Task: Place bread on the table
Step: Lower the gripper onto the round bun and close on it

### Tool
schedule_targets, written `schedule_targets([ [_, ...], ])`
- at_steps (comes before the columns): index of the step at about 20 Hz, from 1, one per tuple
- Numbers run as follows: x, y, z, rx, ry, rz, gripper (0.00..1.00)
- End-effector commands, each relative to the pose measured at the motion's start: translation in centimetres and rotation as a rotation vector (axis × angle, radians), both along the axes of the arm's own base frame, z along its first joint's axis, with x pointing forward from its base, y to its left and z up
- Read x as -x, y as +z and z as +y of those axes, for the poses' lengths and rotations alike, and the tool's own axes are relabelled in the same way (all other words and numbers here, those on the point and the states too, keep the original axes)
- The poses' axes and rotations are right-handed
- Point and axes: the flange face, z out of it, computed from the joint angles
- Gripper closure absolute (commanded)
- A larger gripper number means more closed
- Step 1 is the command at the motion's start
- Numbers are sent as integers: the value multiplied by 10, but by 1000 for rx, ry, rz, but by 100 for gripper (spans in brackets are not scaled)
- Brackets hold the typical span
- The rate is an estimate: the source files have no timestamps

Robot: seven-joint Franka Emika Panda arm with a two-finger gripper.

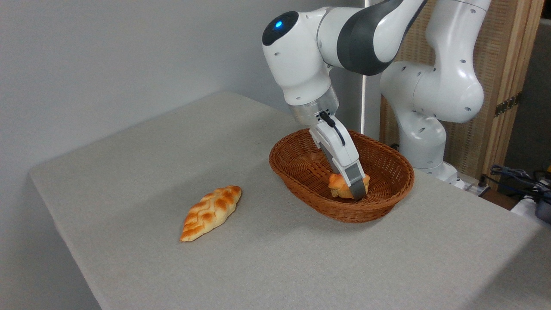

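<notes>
End effector down in basket, fingers against bun, grip state unclear, loaf on worktop

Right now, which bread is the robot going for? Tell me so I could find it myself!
Find the brown basket on the grey table, under the white arm. Inside it, at the tip of the hand, sits a bun. It is small, round and orange, not long and braided like the loaf lying out on the table.
</notes>
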Motion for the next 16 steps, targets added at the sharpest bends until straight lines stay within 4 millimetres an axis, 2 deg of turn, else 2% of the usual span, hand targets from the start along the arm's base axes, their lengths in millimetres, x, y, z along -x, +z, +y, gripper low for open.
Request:
schedule_targets([
  [1,0,-7,2,-6,-25,-2,57],
  [11,0,-7,2,-6,-28,2,64],
  [16,3,-3,1,-5,-32,21,64],
])
